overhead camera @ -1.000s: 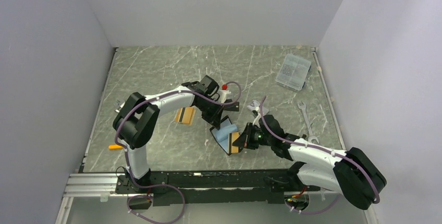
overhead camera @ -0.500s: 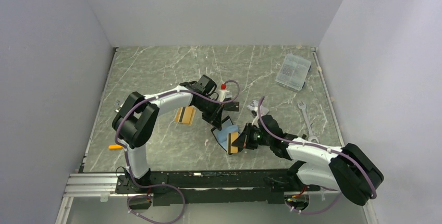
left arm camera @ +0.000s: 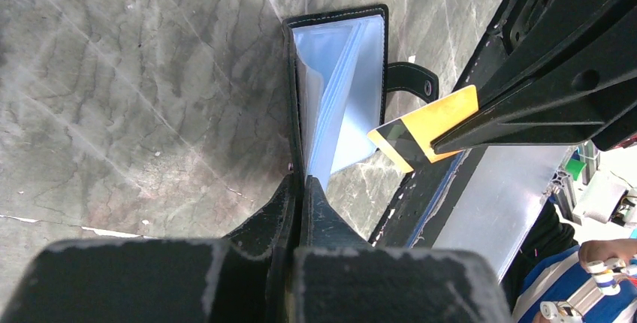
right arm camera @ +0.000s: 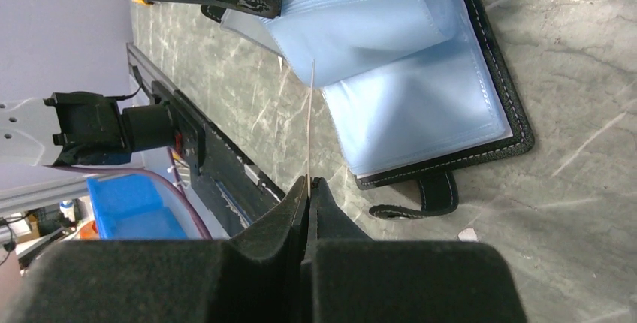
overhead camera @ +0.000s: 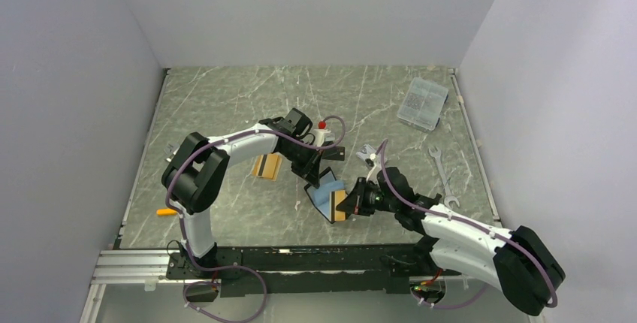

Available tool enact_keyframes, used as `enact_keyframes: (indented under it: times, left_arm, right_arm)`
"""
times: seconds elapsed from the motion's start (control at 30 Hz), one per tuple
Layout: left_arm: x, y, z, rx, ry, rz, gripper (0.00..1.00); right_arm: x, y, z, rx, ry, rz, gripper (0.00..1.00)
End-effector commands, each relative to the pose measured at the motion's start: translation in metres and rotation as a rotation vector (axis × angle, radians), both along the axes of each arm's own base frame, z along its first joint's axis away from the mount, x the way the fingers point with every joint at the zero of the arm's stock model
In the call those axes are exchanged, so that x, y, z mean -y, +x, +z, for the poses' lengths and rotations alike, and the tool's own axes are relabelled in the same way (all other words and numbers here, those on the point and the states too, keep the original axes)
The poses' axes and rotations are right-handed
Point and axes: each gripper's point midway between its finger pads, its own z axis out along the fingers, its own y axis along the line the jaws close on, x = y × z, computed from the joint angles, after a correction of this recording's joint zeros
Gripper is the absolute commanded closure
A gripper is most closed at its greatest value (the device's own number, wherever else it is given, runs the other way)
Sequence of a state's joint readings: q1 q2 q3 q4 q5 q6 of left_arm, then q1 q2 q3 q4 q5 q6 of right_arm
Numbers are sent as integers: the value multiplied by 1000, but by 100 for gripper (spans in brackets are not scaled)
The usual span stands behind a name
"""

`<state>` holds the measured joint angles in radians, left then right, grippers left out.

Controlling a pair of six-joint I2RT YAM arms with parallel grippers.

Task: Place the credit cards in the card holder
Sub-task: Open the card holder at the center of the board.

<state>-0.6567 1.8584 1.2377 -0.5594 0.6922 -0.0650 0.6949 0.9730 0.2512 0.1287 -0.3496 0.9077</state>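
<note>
Orange-gold credit card (left arm camera: pixel 424 124) is pinched in my right gripper (right arm camera: pixel 309 180), jaws clenched on its near end, dark stripe at the far end. In the right wrist view the card shows edge-on as a thin line. Its leading corner is right at the light blue sleeves (right arm camera: pixel 421 105) of the card holder (left arm camera: pixel 294 75); touching or nearly so, and I can't tell if it is inside a pocket. My left gripper (left arm camera: pixel 300 180) is clamped tight on the end of the holder's light blue sleeves, holding them up off the open cover. That cover lies flat on the grey marble table (overhead camera: pixel 225 105), with the snap tab (right arm camera: pixel 421 199) flat beside it. From the top camera the holder is in the middle of the table towards the near edge, between the two grippers, which come at it from opposite sides. Clear plastic box (overhead camera: pixel 423 103) is at the far right corner, well apart. Wrench (overhead camera: pixel 439 165) lies near the right edge.
</note>
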Motion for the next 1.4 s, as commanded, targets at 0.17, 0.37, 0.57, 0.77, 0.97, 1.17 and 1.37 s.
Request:
enact_keyframes:
  times: [0.17, 0.37, 0.57, 0.77, 0.97, 1.17, 1.37]
  left_arm:
    - [10, -5, 22, -24, -97, -16, 100]
    - [11, -10, 25, -79, -146, -17, 100]
    - [10, -12, 25, -133, -184, -3, 100]
    - [10, -13, 29, -172, -232, 0, 100]
    - [10, -16, 27, -196, -254, -6, 100]
    - [7, -9, 19, -150, -205, 3, 100]
    - [4, -8, 7, -143, -145, -3, 96]
  right_arm:
    - [-14, 19, 32, 94, -6, 37, 100]
    - [-15, 14, 15, 50, -15, 54, 100]
    - [-10, 8, 9, 40, -25, 48, 100]
    - [-6, 3, 1, 24, -30, 47, 100]
    - [-6, 1, -2, 17, -28, 48, 100]
    - [-5, 2, 1, 29, -19, 41, 100]
    - [-11, 4, 4, 35, -1, 48, 100]
